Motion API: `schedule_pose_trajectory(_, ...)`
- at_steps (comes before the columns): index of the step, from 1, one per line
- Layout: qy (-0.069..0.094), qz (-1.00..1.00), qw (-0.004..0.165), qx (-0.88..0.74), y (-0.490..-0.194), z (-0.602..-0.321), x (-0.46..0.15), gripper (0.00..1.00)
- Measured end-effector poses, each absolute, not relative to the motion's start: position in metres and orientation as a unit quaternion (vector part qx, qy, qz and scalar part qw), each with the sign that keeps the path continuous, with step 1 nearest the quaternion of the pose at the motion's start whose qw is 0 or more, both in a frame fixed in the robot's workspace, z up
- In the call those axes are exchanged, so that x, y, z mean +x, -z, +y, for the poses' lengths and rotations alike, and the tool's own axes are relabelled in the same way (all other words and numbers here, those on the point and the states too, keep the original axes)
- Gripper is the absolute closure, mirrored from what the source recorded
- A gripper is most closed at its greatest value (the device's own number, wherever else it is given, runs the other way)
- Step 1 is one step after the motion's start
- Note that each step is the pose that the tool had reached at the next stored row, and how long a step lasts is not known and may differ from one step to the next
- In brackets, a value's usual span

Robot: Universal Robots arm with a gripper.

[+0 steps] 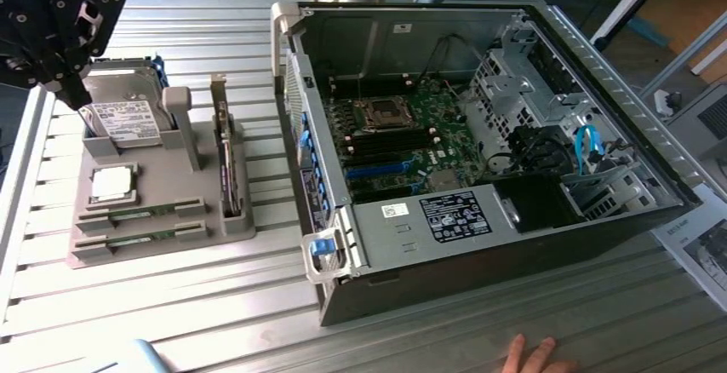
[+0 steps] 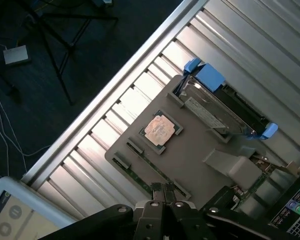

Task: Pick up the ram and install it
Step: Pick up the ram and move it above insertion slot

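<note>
Two ram sticks lie flat in the front slots of a grey holder (image 1: 170,258): one ram stick (image 1: 145,214) behind, the other ram stick (image 1: 134,240) in front. In the wrist view both ram sticks (image 2: 148,162) run side by side just beyond my fingertips. My black gripper (image 1: 77,100) hangs high over the holder's back left corner, near the hard drive (image 1: 123,120). In the wrist view the gripper (image 2: 163,188) is shut with nothing in it. The open computer case (image 1: 375,228) shows its green motherboard (image 1: 437,139).
The holder also carries a silver-topped processor (image 1: 111,184) and an upright expansion card (image 1: 227,164). A hand (image 1: 532,358) rests at the table's front edge. The ribbed metal table (image 1: 227,305) ends at the exterior view's left, with dark floor and cables beyond.
</note>
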State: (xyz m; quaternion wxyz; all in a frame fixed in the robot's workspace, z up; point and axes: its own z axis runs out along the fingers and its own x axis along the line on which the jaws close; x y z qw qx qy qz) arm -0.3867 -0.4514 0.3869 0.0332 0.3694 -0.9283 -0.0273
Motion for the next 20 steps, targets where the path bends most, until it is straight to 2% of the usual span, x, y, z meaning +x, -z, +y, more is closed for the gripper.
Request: schedule_pose_trajectory(20, 0.03, -0.861, 0.056, 0.504, -0.3868, -0.4514, -0.3867, 0.89)
